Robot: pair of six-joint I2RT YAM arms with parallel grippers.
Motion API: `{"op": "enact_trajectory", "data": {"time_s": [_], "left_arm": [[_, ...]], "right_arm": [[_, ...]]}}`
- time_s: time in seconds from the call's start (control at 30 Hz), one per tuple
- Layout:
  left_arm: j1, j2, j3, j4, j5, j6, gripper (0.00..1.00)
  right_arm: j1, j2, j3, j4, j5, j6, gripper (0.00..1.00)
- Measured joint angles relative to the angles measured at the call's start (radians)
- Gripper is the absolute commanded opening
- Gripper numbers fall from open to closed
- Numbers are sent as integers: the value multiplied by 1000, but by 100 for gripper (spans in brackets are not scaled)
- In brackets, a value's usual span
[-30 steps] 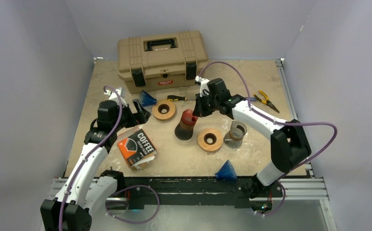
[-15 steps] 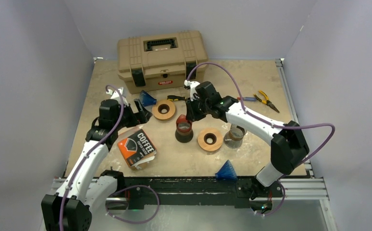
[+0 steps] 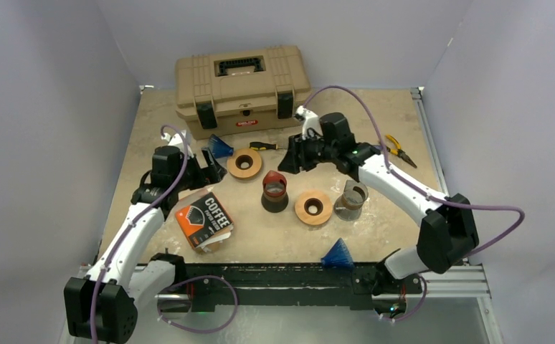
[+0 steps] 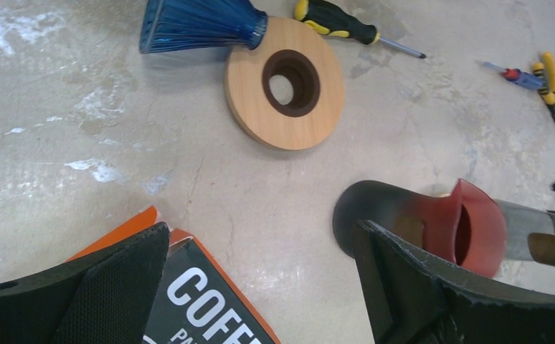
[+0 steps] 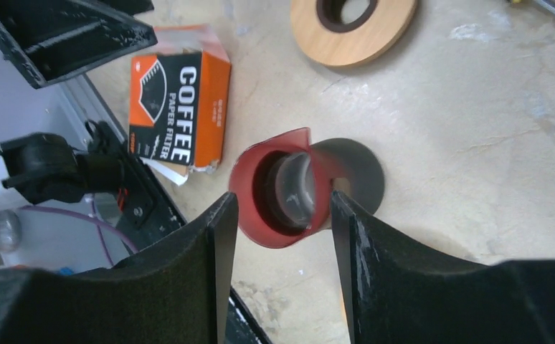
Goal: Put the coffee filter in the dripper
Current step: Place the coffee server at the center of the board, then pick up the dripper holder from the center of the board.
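The red and black dripper point(image 3: 274, 190) stands upright mid-table with its mouth up; it also shows in the right wrist view point(image 5: 249, 186) and the left wrist view point(image 4: 475, 229). The orange and black coffee filter box point(image 3: 203, 218) lies to its left, with white paper at its near open end; no loose filter shows. My right gripper point(image 3: 294, 154) is open and empty, above and behind the dripper point(image 5: 283, 215). My left gripper point(image 3: 214, 166) is open and empty over the box's far end point(image 4: 260, 287).
A tan toolbox point(image 3: 240, 89) stands at the back. Two wooden rings point(image 3: 244, 163) point(image 3: 313, 207) flank the dripper. A glass carafe point(image 3: 351, 198) is at the right. There are blue funnels point(image 3: 220, 147) point(image 3: 338, 253), a screwdriver point(image 3: 264, 145) and pliers point(image 3: 396, 149).
My right gripper held the dripper tilted, set it upright on the table, opened and rose. The left arm barely moved.
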Motion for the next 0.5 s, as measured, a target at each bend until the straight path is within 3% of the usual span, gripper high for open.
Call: {"op": "enact_trajectory", "data": {"time_s": [0.27,0.5], "left_arm": [[0,98,33,-29,-59,-7,92],[-15,201,42,18,-71,-60,89]], "right_arm": [[-211,-91,-166,160,-192,105,57],[-264,-121,-219,221,-267,140,58]]}}
